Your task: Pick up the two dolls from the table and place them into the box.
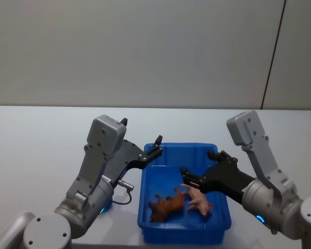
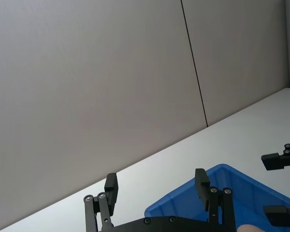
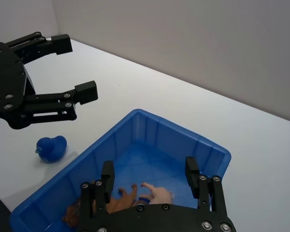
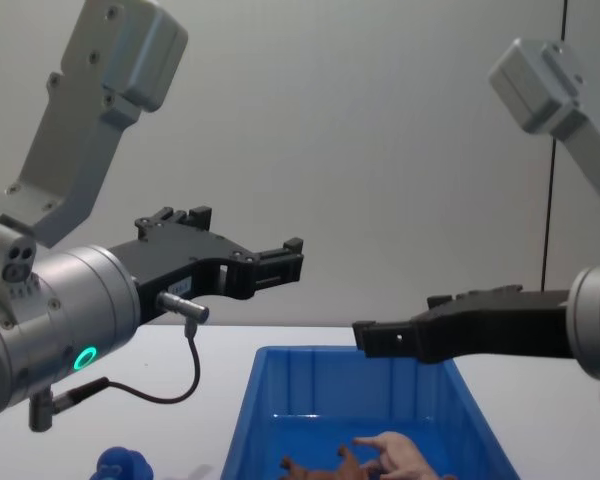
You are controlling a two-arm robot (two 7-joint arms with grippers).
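**Two dolls in the box, both grippers open above it**

The pink pig (image 1: 199, 199) lies on the box floor toward the near end, on the right half. The brown animal (image 1: 166, 204) lies just beside it on the left, its legs pointing toward the box's far end. Both rest wholly inside the walls.

The box (image 1: 186, 155) is a blue ribbed bin standing on the white table (image 1: 41, 135), straight ahead of the robot.

A third doll, small, round and blue (image 3: 51, 148), sits on the table outside the box, near its left wall and apart from it.

The right gripper (image 1: 199, 164) reaches in from the box's right side and hangs over the inside, above the pig. In the chest view it is clear of the rim. Its jaws are spread wide and grip nothing; the right wrist view shows the pig and the brown animal down between the two fingers.

The left gripper (image 3: 81, 66) is raised by the box's far left corner, higher than the rim, pointing across to the right. Its jaws are also wide apart and empty.
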